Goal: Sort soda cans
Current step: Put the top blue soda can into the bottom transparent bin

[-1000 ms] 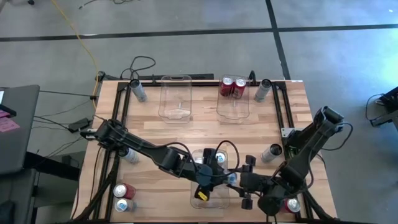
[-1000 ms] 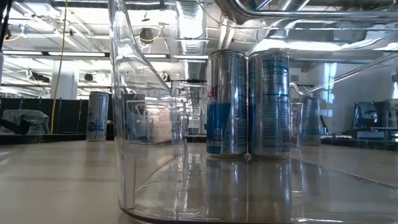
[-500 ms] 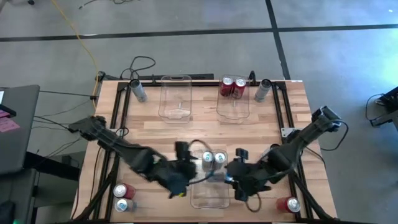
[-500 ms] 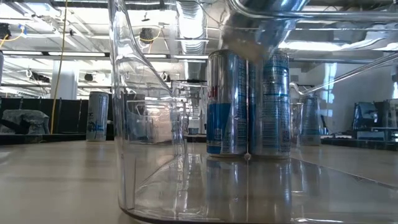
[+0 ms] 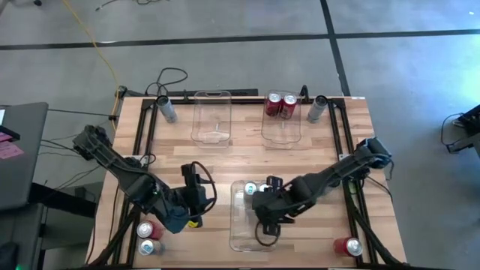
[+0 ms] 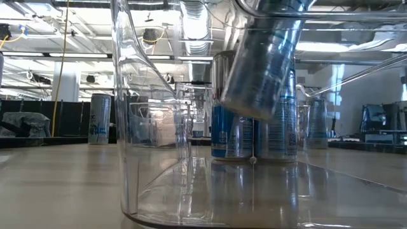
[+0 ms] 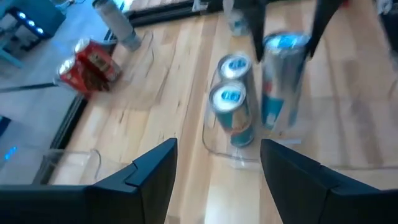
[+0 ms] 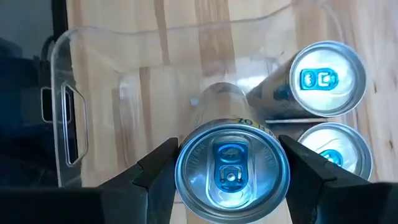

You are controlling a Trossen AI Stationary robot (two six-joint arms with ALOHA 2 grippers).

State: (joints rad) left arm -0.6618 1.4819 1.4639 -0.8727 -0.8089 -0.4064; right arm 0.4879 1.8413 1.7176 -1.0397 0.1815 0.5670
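Now swung in over the clear rectangular plastic bin (image 5: 251,225) nearest the desk's front, right tool (image 8: 231,163) clenched around tilted pale silver-blue soda can (image 8: 231,167), two standing silver-blue cans (image 8: 328,79) just beyond; left tool (image 7: 217,163) withdrawn, released.

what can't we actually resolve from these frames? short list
- High view: right gripper and its held can merge with the near bin; the grip shows only in the wrist views.
- Low view: held can cut off by the top edge; no gripper visible.
- Left wrist view: motion blur; labels on the two standing cans unreadable.
- High view: left gripper is too small and dark to read.
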